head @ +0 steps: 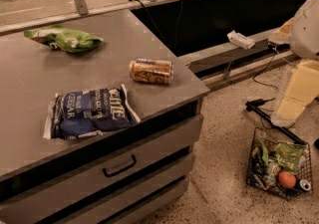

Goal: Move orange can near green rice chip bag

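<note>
The orange can [151,71] lies on its side on the grey counter [30,78], near the counter's right edge. The green rice chip bag [65,39] lies flat at the counter's far left, well apart from the can. My gripper is in view. A pale, bulky part of my arm [301,58] and the gripper's fingers show at the right edge of the view, off the counter and above the floor.
A dark blue chip bag [92,112] lies near the counter's front edge, in front of and left of the can. A wire basket [279,166] with snacks and fruit stands on the floor at the right. A glass railing runs behind the counter. Drawers sit below the counter's front.
</note>
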Tool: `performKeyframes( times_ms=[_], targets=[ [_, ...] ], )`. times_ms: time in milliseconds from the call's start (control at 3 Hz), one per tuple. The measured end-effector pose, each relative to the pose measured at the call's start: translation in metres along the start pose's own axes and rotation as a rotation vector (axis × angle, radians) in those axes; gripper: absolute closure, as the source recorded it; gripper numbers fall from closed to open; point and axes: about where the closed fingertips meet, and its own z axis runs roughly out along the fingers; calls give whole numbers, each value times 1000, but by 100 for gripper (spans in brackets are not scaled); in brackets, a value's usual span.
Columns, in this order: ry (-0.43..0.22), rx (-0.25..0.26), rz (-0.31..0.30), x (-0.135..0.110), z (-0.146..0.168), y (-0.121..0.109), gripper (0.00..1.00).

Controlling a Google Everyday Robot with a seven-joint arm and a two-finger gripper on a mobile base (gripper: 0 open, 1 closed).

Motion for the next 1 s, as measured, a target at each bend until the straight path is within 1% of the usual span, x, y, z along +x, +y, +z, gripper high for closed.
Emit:
performKeyframes(
  times_ms=[333, 667, 1000],
  targets=[
    [0, 0, 0, 0, 0, 0, 0],
    [-11, 5, -28, -9, 2, -11, 0],
    [-17, -6, -97, -36, 19, -44, 0]
  ],
)
